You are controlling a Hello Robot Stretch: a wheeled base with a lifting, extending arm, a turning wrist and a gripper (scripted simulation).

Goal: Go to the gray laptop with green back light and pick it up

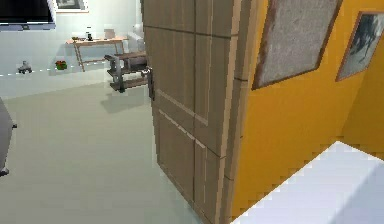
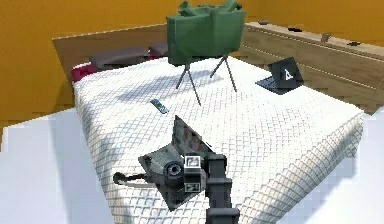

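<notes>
An open gray laptop (image 2: 186, 137) lies on the white quilted bed (image 2: 270, 130), near its front edge, with the lid upright. My arm rises from the bottom edge, and the gripper (image 2: 142, 174) sits right at this laptop's base. I cannot tell whether it holds anything. A second, darker open laptop (image 2: 282, 77) rests at the bed's far right side.
A green boxy thing on thin legs (image 2: 205, 35) stands on the bed's far part, with a small remote (image 2: 158, 105) and a dark red pillow (image 2: 90, 68) nearby. In the forward view an open wooden door (image 1: 195, 90) stands ahead, against an orange wall (image 1: 300, 120) with pictures. A desk (image 1: 97, 42) lies beyond.
</notes>
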